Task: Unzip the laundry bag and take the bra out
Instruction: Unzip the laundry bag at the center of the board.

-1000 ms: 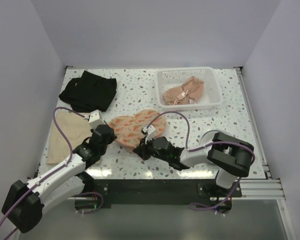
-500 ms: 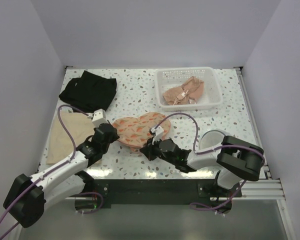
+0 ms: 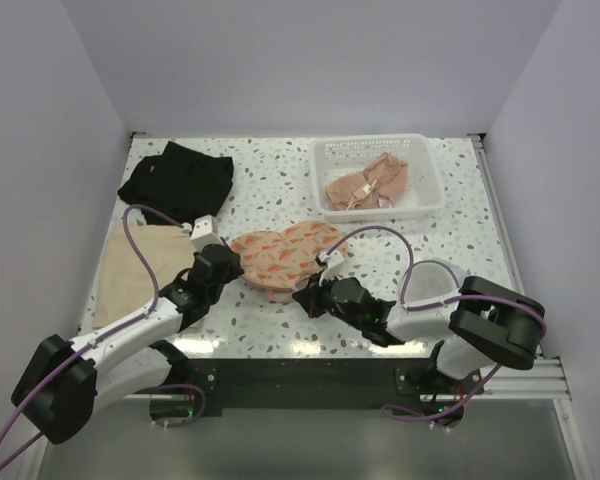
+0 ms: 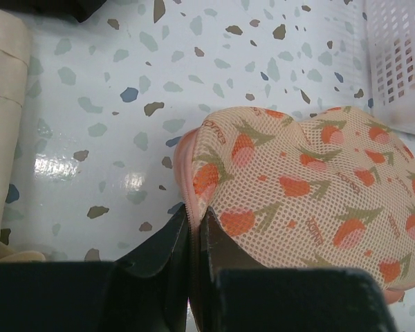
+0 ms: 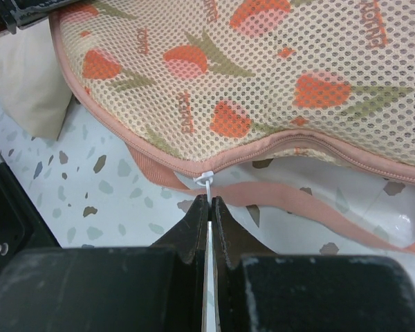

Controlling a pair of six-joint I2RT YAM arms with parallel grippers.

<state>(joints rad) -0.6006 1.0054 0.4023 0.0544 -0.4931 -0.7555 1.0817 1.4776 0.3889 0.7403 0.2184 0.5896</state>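
Note:
The laundry bag (image 3: 285, 255) is a peach mesh pouch with orange tulip prints and a pink zip seam, lying near the table's front. My left gripper (image 3: 230, 262) is shut on its left edge; in the left wrist view the jaws (image 4: 195, 221) pinch the pink seam of the bag (image 4: 311, 187). My right gripper (image 3: 308, 298) is shut on the white zipper pull (image 5: 205, 178) at the bag's (image 5: 263, 76) near edge. A salmon ribbed band (image 5: 297, 200) shows under the parted seam. The bra is hidden; I cannot tell whether that band belongs to it.
A white basket (image 3: 372, 142) at the back right holds peach garments (image 3: 365, 185). A black garment (image 3: 177, 180) lies at the back left and a beige cloth (image 3: 130, 265) along the left side, right beside my left arm.
Both grippers have moved to the right, and the bag has shifted right with them. The right gripper has carried the zipper pull along the near seam.

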